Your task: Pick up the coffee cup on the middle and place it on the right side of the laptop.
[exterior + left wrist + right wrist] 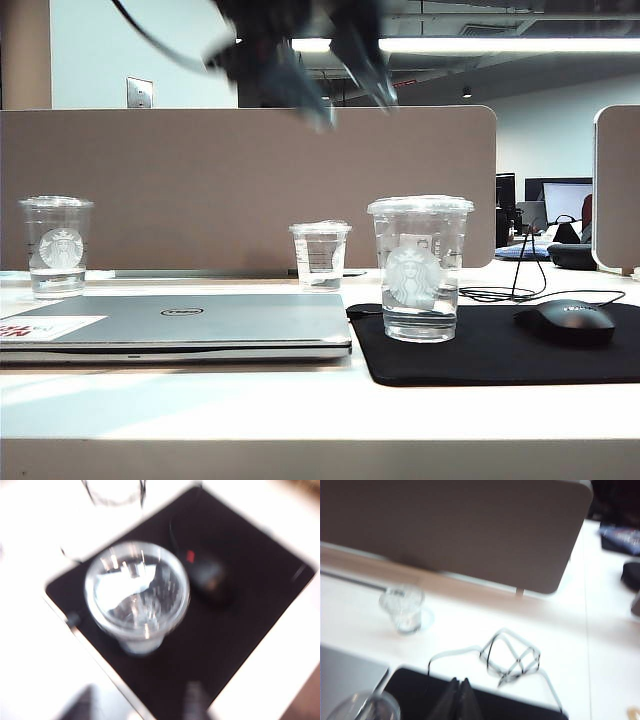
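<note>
**Cup on the mat beside the laptop, both arms overhead**

Office desks and a grey partition fill the background of the exterior view. On the white desk (300, 400) the laptop (180, 325) lies closed, and the coffee cup (419, 268) is seen upright on the black mouse mat (500, 350), just to the right of the laptop. A smaller clear cup (320, 255) stands behind the laptop's right end, a second logo cup (57, 245) behind its left end, a mouse (565, 322) right of the coffee cup. Only the left arm shows, blurred at the top of the view; neither arm holds anything.

From the left wrist view the coffee cup (136, 595) is seen from above on the mat (240, 630). The left gripper (140, 706) is only a blur at the frame edge, with nothing between its fingers; how wide it stands cannot be told.

In the right wrist view the right gripper (458, 700) is shown pressed closed and empty, above the mat (420, 690).

The placement appears done; a straight, clear retreat is advised so the light cup is not tipped.
</note>
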